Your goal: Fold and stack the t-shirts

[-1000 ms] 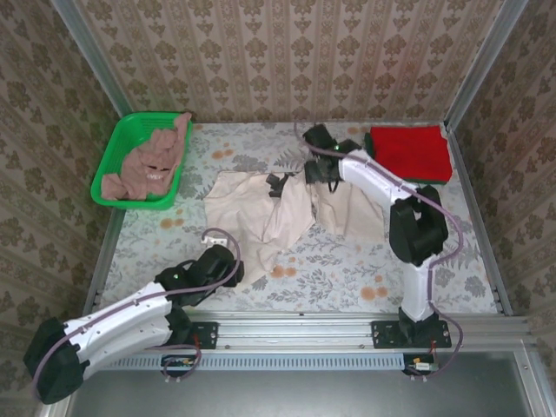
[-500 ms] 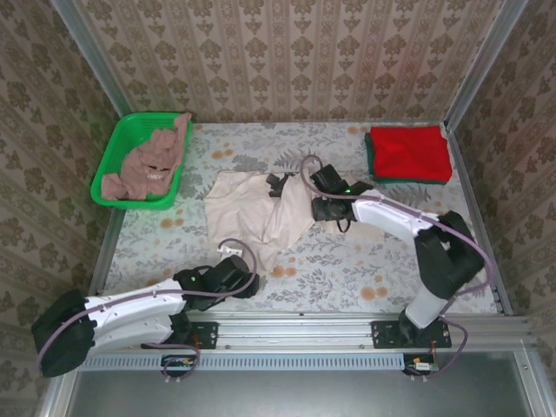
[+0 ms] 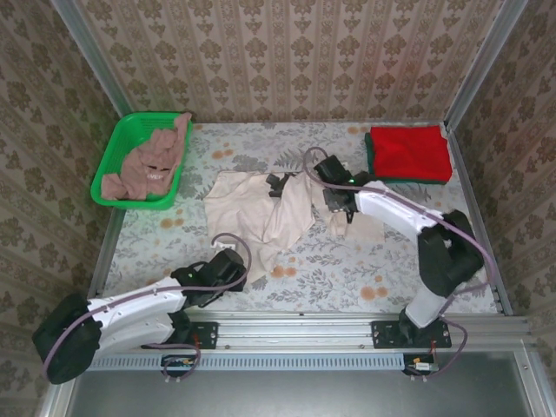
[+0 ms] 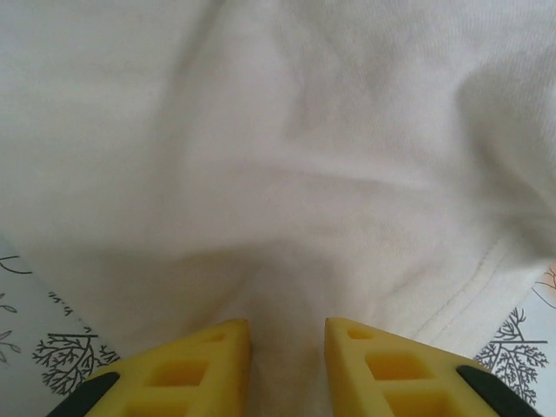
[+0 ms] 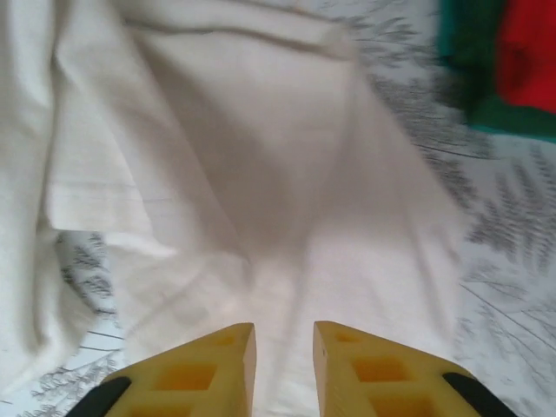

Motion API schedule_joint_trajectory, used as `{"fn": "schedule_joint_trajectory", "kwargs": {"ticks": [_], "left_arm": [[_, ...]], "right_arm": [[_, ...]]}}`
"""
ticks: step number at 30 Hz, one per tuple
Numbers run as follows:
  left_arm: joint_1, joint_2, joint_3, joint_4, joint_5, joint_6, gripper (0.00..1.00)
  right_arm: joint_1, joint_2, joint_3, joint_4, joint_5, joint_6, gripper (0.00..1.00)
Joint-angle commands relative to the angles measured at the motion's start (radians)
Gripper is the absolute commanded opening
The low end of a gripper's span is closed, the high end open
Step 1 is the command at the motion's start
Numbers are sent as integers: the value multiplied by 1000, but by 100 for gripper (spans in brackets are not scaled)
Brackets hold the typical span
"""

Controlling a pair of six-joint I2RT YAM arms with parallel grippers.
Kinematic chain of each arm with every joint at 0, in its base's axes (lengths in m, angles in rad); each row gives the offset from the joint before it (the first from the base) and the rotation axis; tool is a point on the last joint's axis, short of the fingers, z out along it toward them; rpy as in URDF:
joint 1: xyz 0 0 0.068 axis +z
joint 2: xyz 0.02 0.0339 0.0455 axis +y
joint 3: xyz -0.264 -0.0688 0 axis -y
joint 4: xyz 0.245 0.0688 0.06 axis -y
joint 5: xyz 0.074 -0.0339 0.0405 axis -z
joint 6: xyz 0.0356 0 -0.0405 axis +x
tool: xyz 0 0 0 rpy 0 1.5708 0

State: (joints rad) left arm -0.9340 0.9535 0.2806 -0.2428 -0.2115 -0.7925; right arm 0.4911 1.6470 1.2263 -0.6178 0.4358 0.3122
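Cream shirt [image 3: 265,213] lay crumpled mid-way across the table [image 3: 347,274] after the right gripper [image 5: 284,337], pinching its cloth, dragged it off the far edge and the left gripper [image 4: 287,334] reached the near hem, ready for spreading.

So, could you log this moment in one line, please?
left gripper: part open over cream t-shirt | right gripper: opening above it | red t-shirt: folded

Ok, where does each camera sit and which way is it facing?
Top external: above and behind the bases, looking down on the table; both arms show.
Left wrist: on the left arm, facing the cream t-shirt; left end effector is part open over it.
Right wrist: on the right arm, facing the cream t-shirt, red t-shirt beyond; right end effector shows.
Shared: all three see the cream t-shirt.
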Motion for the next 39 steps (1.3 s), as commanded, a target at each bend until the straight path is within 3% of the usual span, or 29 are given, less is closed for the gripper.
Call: {"fn": "schedule_joint_trajectory", "kwargs": {"ticks": [1,3,5,9,10,13,15,16,19,22,24,26,35,39], "left_arm": [[12,-15,-22,-7,27,27,33],[13,-30,-23,-17,33,24,39],[14,-54,-24,-32,38,16,43],[13,-105,-41,-44,28,-2,48],[13,-114,-43,-46,28,-3,50],[12,-114,-46,-40,31,-6,60],[13,-90,-48,-22,24,-3,78],[14,-68,-45,-18,14,-1,82],[26,4,-23,7,16,10,82],[32,62,-10,57,34,25,73],[38,87,-4,66,35,28,61],[46,98,-4,69,40,33,55],[110,65,8,62,73,63,0],[123,24,25,10,56,76,0]], "right_arm": [[-107,-10,6,-88,74,9,30],[-106,-8,25,-140,106,31,34],[-39,-75,-7,-119,91,65,34],[99,-182,-148,200,-183,61,44],[96,-150,-136,210,-206,78,48],[42,-27,-87,239,-239,160,46],[5,47,-70,301,-344,219,48],[-6,84,-63,336,-382,244,48],[-16,181,-15,380,-393,299,47],[-28,266,49,383,-380,311,41],[-32,309,93,356,-377,298,39],[-31,322,108,341,-354,291,37],[-48,258,111,275,-235,217,0],[-74,196,82,232,-201,174,0]]}}
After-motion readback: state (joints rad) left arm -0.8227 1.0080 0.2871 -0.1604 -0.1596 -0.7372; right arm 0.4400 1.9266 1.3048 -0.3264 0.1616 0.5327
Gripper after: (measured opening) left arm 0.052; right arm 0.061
